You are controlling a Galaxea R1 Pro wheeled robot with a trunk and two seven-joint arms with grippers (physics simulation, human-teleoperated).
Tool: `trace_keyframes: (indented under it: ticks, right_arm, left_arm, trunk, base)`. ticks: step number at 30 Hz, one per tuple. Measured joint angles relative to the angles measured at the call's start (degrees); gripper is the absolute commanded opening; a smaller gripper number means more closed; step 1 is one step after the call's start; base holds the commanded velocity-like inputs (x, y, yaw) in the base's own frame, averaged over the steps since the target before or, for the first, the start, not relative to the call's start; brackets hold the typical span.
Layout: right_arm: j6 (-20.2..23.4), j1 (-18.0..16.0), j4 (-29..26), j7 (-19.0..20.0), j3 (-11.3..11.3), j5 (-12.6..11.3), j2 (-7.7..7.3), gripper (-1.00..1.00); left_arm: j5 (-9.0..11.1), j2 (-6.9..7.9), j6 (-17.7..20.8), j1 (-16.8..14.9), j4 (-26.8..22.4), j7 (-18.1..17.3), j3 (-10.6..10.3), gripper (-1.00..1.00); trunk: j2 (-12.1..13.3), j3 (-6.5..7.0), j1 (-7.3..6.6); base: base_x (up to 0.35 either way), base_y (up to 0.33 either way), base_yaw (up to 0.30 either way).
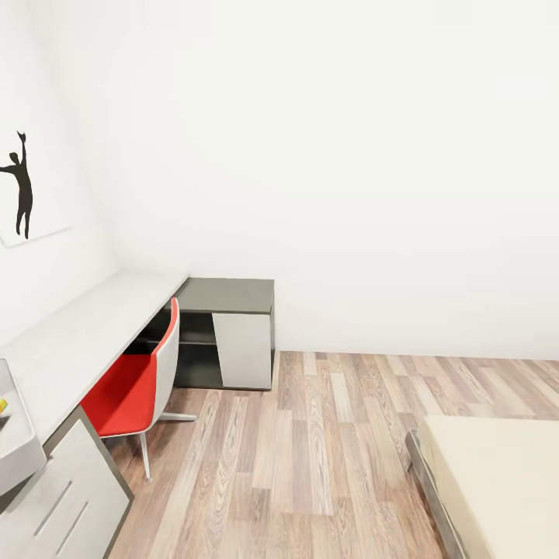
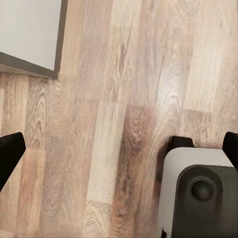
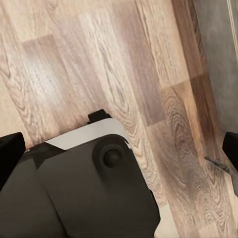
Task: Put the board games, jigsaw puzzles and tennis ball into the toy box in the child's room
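Observation:
The table runs along the left wall, with its lower dark grey wing at the far end. A corner of the light grey toy box stands on the table at the picture's left edge. A small yellow and green bit shows inside the box, too cut off to identify. A corner of the bed lies at the lower right, its cream mattress bare there. My left gripper hangs open over the wood floor. My right gripper is open too, above my dark base.
A red and white chair is tucked at the table. White drawers front the near end. A black silhouette picture hangs on the left wall. Wood-plank floor spreads between chair and bed.

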Motion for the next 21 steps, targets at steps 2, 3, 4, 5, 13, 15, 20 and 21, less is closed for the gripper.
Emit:
trace_keyframes:
  ticks: [2, 3, 4, 5, 13, 15, 20, 21]
  right_arm:
    - [-0.1, 0.0, 0.1, 0.0, 0.0, 0.0, 0.00, 1.00]
    - [-0.1, 0.0, 0.2, 0.0, 0.0, 0.0, 0.01, 1.00]
    - [-0.1, 0.0, 0.2, 0.0, 0.0, 0.0, 0.02, 1.00]
    - [-0.1, 0.0, 0.2, 0.1, 0.0, 0.0, 0.03, 1.00]
    - [0.0, 0.0, 0.2, 1.3, 0.0, 0.0, -0.04, 1.00]
    - [0.0, 0.0, 0.2, 1.7, 0.0, 0.0, -0.03, 1.00]
    - [0.5, 0.0, 0.3, 1.9, 0.0, 0.0, -0.03, 1.00]
    - [0.7, 0.0, 0.3, 2.0, 0.1, 0.0, -0.03, 1.00]
  left_arm:
    - [-0.6, -0.04, 0.0, 0.1, 0.3, 0.0, 0.0, 1.00]
    - [-0.9, -0.12, 0.0, 0.1, 0.6, 0.0, 0.0, 1.00]
    - [-1.0, -0.18, 0.0, 0.1, 0.8, 0.0, 0.0, 1.00]
    - [-1.1, -0.29, 0.0, 0.1, 1.1, 0.0, 0.0, 1.00]
    - [-1.3, -1.01, 0.1, 0.2, 1.5, 0.0, 0.0, 1.00]
    - [-1.3, -1.13, 0.2, 0.2, 1.6, 0.0, 0.0, 1.00]
    - [-1.4, -1.34, 0.2, 0.3, 2.7, -0.1, 0.0, 1.00]
    - [-1.4, -1.40, 0.2, 0.3, 2.8, -0.1, 0.0, 1.00]
  trunk:
    - [0.0, 0.00, 0.00]
    - [0.0, 0.00, 0.00]
    - [0.0, 0.00, 0.00]
    - [0.0, 0.00, 0.00]
    - [0.0, -0.43, 0.00]
    - [0.0, -0.60, 0.00]
    - [0.0, -1.07, 0.00]
    - [0.0, -1.16, 0.00]
  base:
    - [0.000, 0.000, 0.000]
    - [0.000, 0.000, 0.000]
    - [0.000, 0.000, 0.000]
    - [0.000, 0.000, 0.000]
    - [0.000, 0.000, 0.000]
    - [0.000, 0.000, 0.000]
    - [0.000, 0.000, 0.000]
    - [0.000, 0.000, 0.000]
